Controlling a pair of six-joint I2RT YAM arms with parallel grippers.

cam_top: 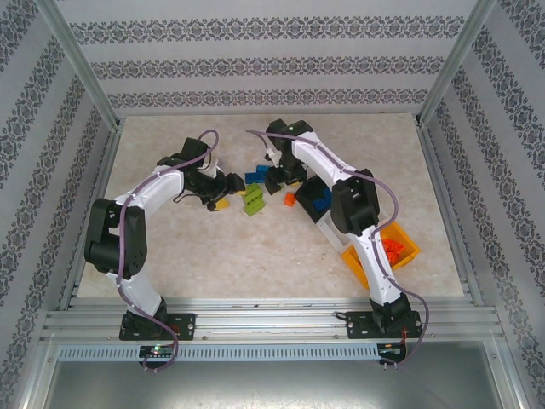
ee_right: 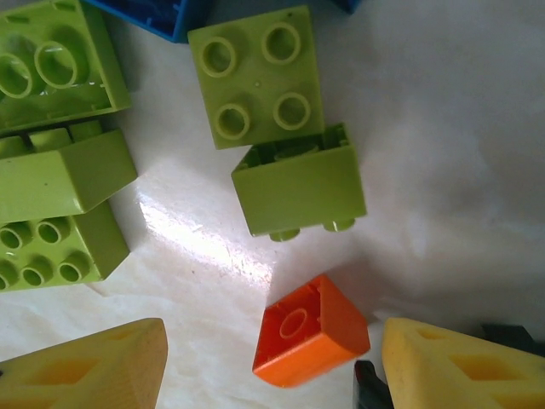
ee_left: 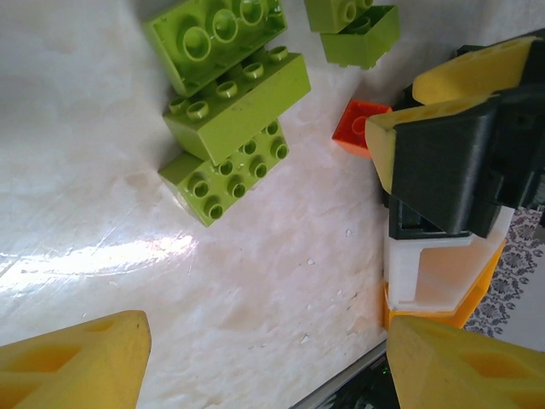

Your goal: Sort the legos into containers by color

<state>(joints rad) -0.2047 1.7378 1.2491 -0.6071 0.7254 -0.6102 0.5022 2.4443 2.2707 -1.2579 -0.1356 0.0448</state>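
Lime green legos (cam_top: 253, 201), blue legos (cam_top: 254, 177) and one orange-red lego (cam_top: 289, 200) lie mid-table. The black container (cam_top: 305, 189) holds blue bricks, the white container (cam_top: 330, 228) sits beside it, and the orange-yellow container (cam_top: 407, 252) holds orange-red bricks. My right gripper (ee_right: 272, 366) hangs open low over the orange-red lego (ee_right: 311, 332), which lies tilted between the fingers, nearer the right one, with green legos (ee_right: 298, 179) beyond it. My left gripper (ee_left: 268, 366) is open over bare table, the green pile (ee_left: 230, 111) ahead of it. The orange-red lego (ee_left: 356, 126) lies by a right-gripper finger (ee_left: 387, 141).
My two grippers (cam_top: 228, 186) (cam_top: 277, 177) are close together around the brick pile. The white container's wall (ee_left: 426, 268) and the orange-yellow one's corner (ee_left: 443, 311) lie right of the left gripper. Metal frame rails edge the table.
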